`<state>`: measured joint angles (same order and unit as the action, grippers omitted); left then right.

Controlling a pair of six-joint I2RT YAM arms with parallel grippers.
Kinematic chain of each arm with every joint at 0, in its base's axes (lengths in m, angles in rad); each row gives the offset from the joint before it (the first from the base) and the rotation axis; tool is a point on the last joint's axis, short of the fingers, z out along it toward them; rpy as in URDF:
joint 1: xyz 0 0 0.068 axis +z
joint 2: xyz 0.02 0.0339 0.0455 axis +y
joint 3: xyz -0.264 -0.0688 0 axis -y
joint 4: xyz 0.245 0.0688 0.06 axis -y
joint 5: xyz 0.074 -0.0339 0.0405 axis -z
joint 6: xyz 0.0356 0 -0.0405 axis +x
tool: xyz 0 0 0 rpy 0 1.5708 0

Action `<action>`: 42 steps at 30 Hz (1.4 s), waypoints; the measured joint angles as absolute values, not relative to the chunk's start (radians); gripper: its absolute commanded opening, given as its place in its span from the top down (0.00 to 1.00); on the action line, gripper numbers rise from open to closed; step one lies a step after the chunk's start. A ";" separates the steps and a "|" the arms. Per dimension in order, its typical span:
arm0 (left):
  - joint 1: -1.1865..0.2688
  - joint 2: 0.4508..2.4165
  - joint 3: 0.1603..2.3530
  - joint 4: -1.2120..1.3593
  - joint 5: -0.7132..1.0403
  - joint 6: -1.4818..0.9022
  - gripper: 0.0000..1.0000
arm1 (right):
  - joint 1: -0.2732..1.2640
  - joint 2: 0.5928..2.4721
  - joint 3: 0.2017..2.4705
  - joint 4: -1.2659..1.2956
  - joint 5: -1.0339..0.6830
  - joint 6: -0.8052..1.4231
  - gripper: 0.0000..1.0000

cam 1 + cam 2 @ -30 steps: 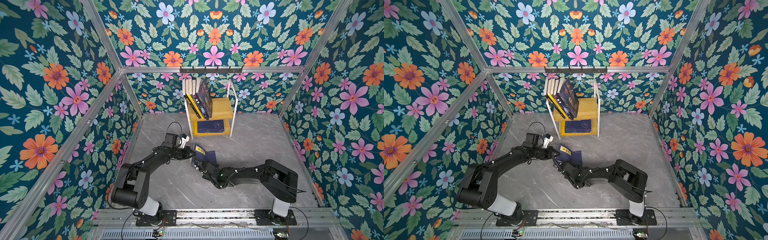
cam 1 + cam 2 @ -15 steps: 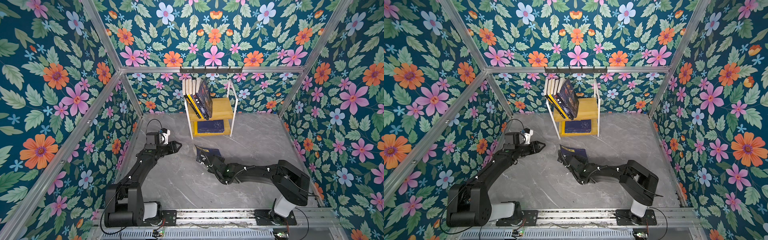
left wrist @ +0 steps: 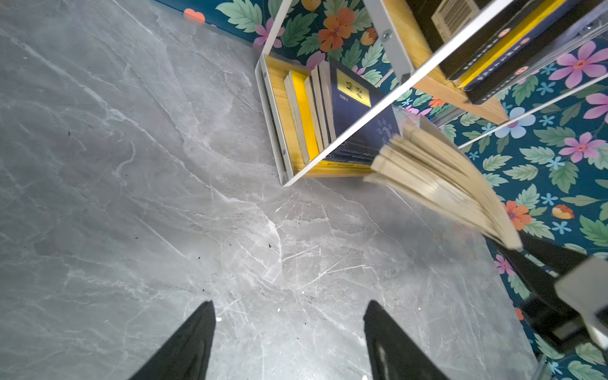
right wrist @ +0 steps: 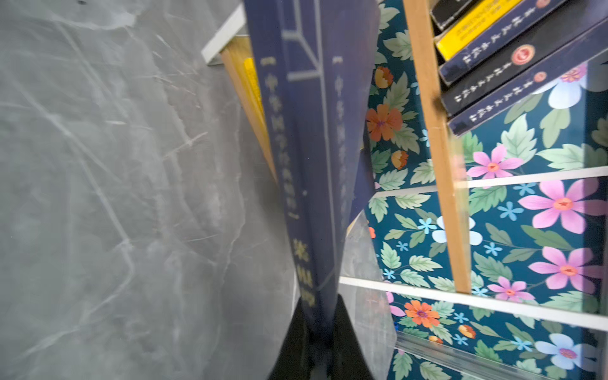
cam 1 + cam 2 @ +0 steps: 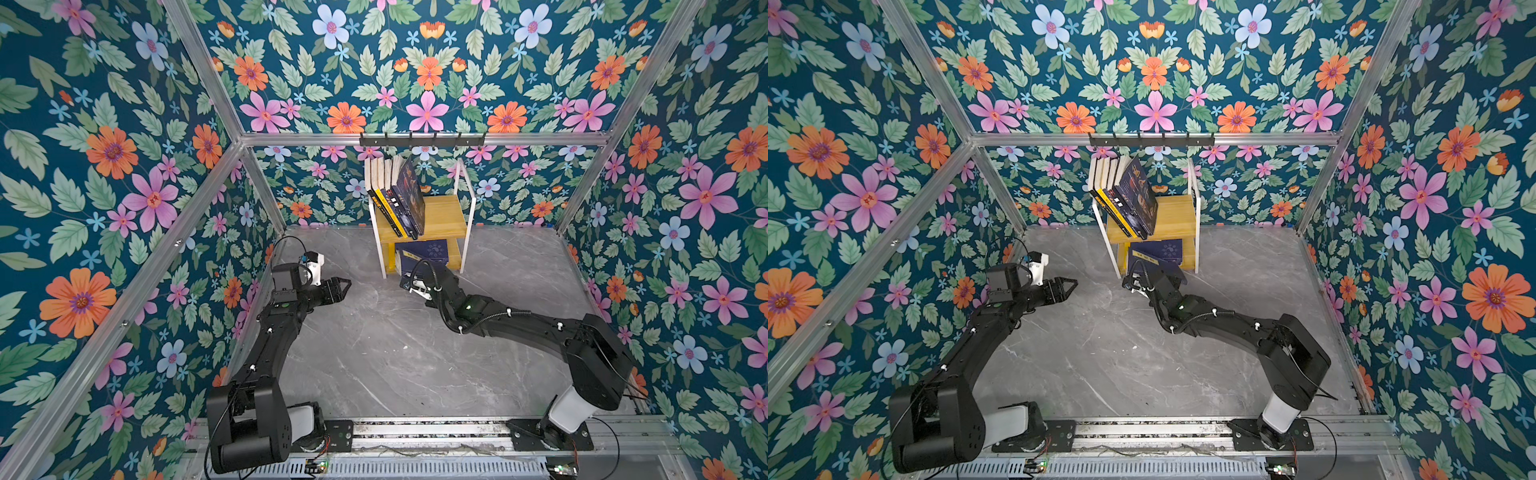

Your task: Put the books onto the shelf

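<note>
Right wrist view puts the navy book (image 4: pixel 312 158) straight ahead of my right gripper (image 4: pixel 320 307), whose jaws are clamped on its near end. The book is held roughly flat with its covers slightly fanned. Its far end is at the front of the lower tier of the shelf (image 4: pixel 437 164), but I cannot tell whether it is inside yet. Just beyond it, the lower-tier books (image 3: pixel 312 108) lie stacked flat, a navy cover with a yellow label on top and a yellow one further down. Above my right gripper, the upper-tier books (image 5: pixel 397 199) lean together on the top board. My left gripper (image 3: pixel 289 306) hovers over the grey marble floor (image 3: pixel 131 164), well apart from the shelf and from my right gripper, its jaws spread apart.
</note>
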<state>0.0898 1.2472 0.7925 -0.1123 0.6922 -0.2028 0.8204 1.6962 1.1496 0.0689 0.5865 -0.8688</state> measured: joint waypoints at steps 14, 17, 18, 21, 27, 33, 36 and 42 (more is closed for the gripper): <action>0.105 1.253 0.802 -0.115 0.711 -0.199 0.23 | 0.722 1.908 1.288 0.282 0.618 -1.055 1.00; 0.105 1.253 0.803 -0.122 0.714 -0.194 0.23 | 0.716 1.946 1.306 0.299 0.607 -1.057 1.00; 0.105 1.253 0.803 -0.125 0.714 -0.191 0.23 | 0.714 1.959 1.309 0.307 0.604 -1.057 1.00; 0.107 1.253 0.803 -0.129 0.717 -0.181 0.23 | 0.712 1.984 1.310 0.299 0.587 -1.055 1.00; 0.109 1.256 0.805 -0.131 0.720 -0.177 0.23 | 0.707 2.033 1.369 0.193 0.532 -1.008 0.71; 0.109 1.263 0.813 -0.134 0.732 -0.177 0.23 | 0.699 2.046 1.404 0.034 0.451 -0.971 0.51; 0.109 1.265 0.815 -0.134 0.735 -0.178 0.23 | 0.686 2.046 1.431 -0.011 0.424 -0.959 0.54; 0.110 1.265 0.815 -0.134 0.734 -0.178 0.23 | 0.652 2.053 1.495 -0.066 0.396 -0.946 0.54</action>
<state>0.1104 1.2648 0.8146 -0.1345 0.7341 -0.1776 0.6521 2.0529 1.4948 -0.0658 0.3962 -0.9463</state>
